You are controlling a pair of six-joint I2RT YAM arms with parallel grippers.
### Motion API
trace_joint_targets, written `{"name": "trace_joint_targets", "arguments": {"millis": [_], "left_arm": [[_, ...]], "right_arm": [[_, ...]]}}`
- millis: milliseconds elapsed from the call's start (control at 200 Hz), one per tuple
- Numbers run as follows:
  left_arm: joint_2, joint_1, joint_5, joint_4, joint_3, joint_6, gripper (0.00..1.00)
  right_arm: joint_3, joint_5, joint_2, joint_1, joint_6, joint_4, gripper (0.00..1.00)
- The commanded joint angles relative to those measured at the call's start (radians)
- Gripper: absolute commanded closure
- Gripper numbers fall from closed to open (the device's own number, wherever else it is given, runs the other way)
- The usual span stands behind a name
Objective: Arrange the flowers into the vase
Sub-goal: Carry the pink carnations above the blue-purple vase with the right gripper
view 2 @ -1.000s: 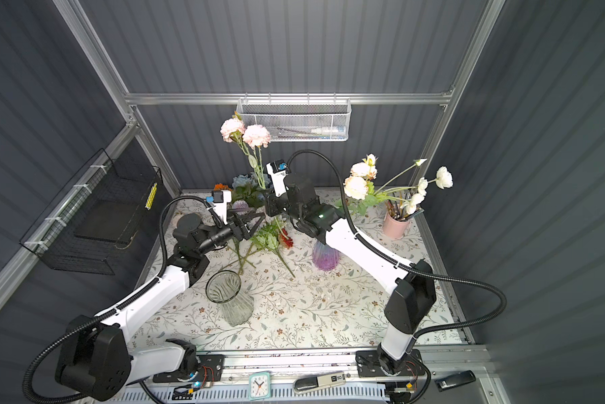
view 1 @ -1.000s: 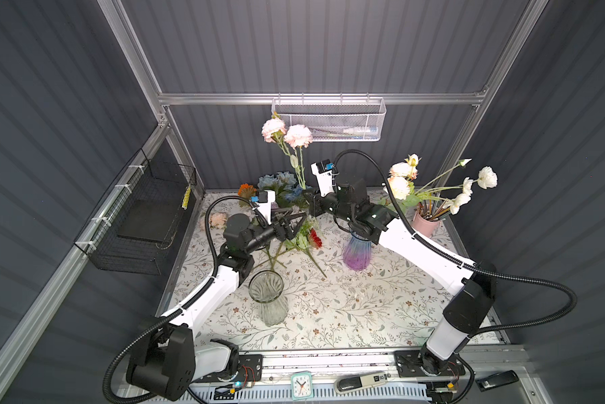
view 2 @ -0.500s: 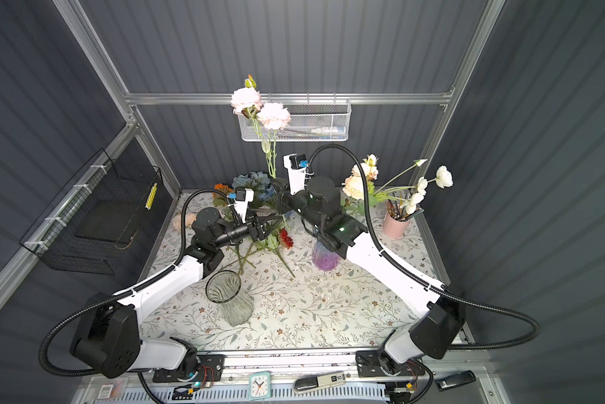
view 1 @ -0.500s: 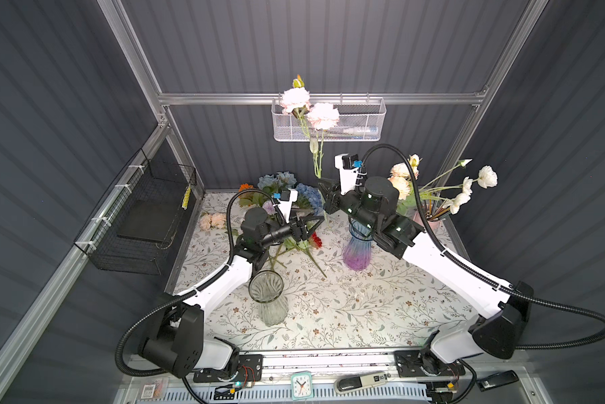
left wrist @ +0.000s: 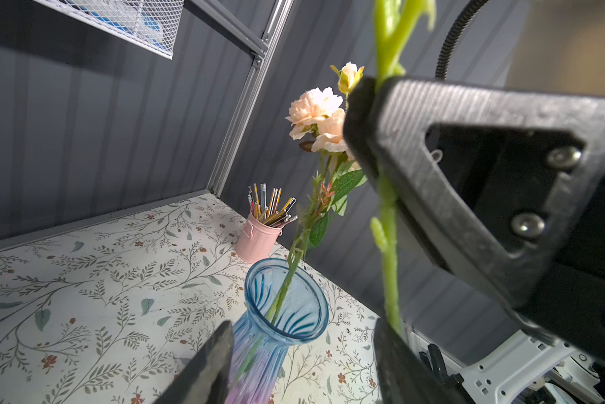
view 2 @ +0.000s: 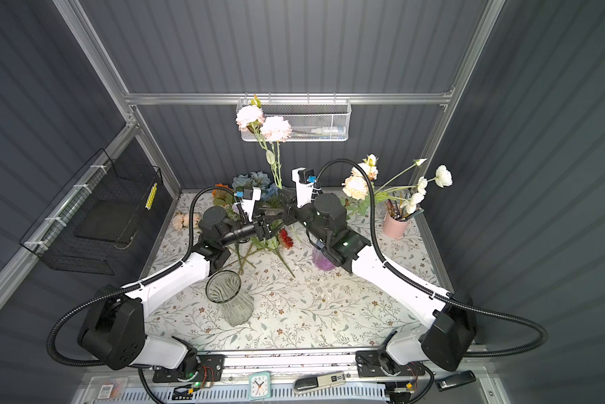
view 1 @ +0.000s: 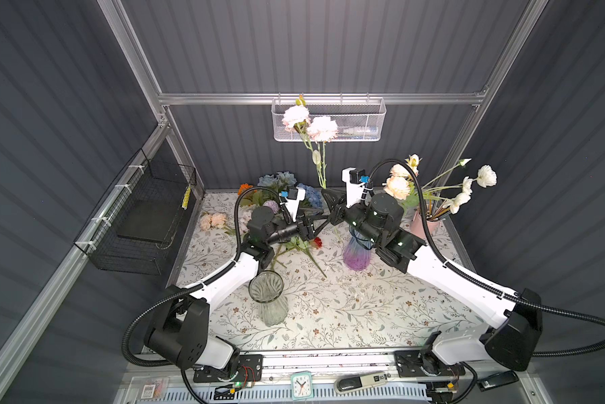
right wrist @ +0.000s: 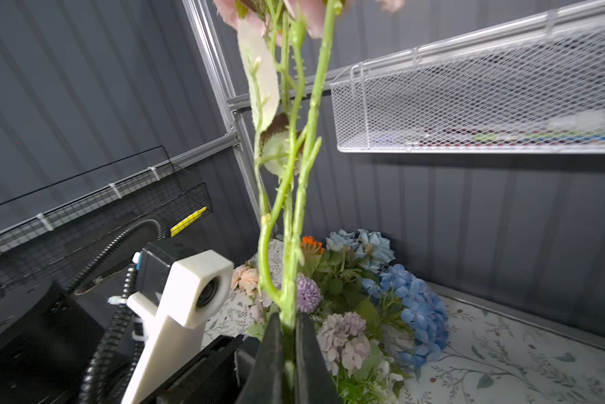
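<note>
Aloft, pink flowers (view 1: 296, 117), right end effector (right wrist: 287, 325) gripping

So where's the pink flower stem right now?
In both top views the pink flower stem stands roughly upright at centre back, clamped low in the right gripper, its blooms showing against the white mesh basket.

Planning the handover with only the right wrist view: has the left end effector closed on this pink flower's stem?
Observer: No, the left end effector stands open; the stem of the pink flower runs just beyond the tip of one finger.
Operator: Where's the vase?
Observer: The blue vase stands beneath the right arm, a peach rose already in it.
Operator: Any other vase?
Observer: A clear vase stands empty beside the left arm.
</note>
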Motion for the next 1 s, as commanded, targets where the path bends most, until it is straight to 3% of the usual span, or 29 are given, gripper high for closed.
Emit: {"name": "trace_joint_targets", "arguments": {"millis": [0, 220, 565, 650, 840, 996], "left_arm": [[-0.032, -0.013, 0.005, -0.018, 0.033, 0.037, 0.35], [-0.021, -0.014, 0.030, 0.014, 0.039, 0.004, 0.33], [0.053, -0.055, 0.065, 0.099, 0.075, -0.046, 0.38], [0.067, -0.060, 0.069, 0.114, 0.088, -0.056, 0.49], [0.069, -0.061, 0.048, 0.106, 0.095, -0.048, 1.00], [0.057, -0.061, 0.023, 0.064, 0.094, -0.023, 1.00]], "right_arm": [[-0.036, 0.114, -0.032, -0.002, -0.097, 0.046, 1.00], [-0.062, 0.114, -0.022, -0.003, -0.139, 0.109, 1.00], [-0.075, -0.033, -0.017, -0.001, 0.018, 0.179, 1.00], [-0.098, -0.048, -0.032, -0.003, 0.041, 0.191, 1.00], [-0.156, -0.027, -0.084, -0.002, 0.046, 0.183, 1.00], [-0.186, -0.029, -0.127, -0.007, 0.036, 0.129, 0.98]]}}
